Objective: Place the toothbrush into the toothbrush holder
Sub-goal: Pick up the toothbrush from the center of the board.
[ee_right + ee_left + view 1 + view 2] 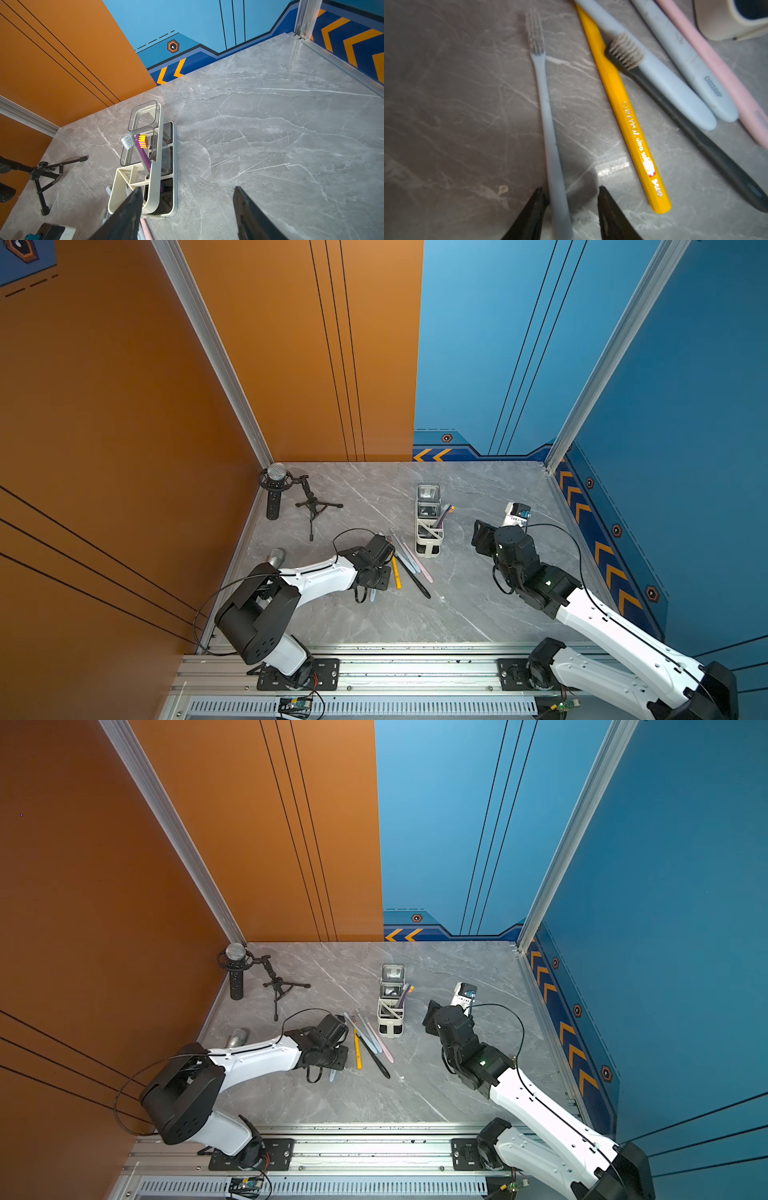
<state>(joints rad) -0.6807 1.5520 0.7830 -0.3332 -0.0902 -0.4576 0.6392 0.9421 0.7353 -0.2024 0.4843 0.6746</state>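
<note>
Between the left fingers (529, 214), half open, not yet pinching, lies the pale blue toothbrush (548, 116) on the counter (446, 104), placed for lifting; the toothbrush holder (430, 548) stands nearby; the right fingers (253, 218) hang open, empty.

A black microphone (273, 494) on a small tripod (314, 506) occupies the table's (457, 605) far left corner. A second microphone (275, 558) lies near the left edge.

A slim pale-blue plastic toothbrush (548, 124) lies between the fingers of the left gripper (570, 188); a yellow plastic toothbrush (623, 104) lies just to its right.
</note>
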